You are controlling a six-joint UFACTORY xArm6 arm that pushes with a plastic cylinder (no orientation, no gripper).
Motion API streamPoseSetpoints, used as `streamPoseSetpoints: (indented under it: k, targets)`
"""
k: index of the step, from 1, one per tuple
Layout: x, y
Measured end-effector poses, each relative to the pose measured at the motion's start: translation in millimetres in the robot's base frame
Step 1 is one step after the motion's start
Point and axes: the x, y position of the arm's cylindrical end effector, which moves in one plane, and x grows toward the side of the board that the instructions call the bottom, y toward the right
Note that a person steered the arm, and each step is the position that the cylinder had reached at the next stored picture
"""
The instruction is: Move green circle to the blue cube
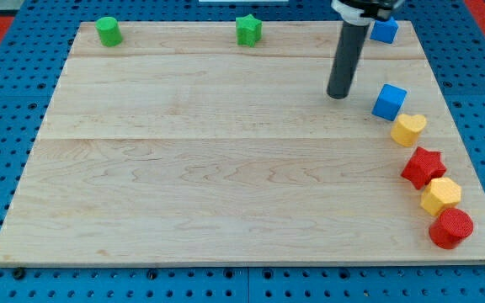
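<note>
The green circle (108, 31) stands at the top left corner of the wooden board (209, 168). The blue cube (388, 102) sits at the view's right, just above a yellow heart. My tip (338, 94) rests on the board a short way left of the blue cube and far to the right of the green circle. It touches no block.
A green star (248, 30) sits at the top middle. A second blue block (384, 31) lies at the top right, partly behind the rod. Down the right edge run a yellow heart (408, 129), red star (423, 167), yellow block (440, 195) and red cylinder (451, 227).
</note>
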Motion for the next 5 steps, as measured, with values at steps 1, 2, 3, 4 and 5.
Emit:
streamPoseSetpoints:
  k: [1,2,3,4,5]
  targets:
    - [-5.8,-56.9]
    - [-19.3,-155.3]
    - [-30.5,-272.7]
    - [-69.3,-370.6]
    - [-101.1,-407.2]
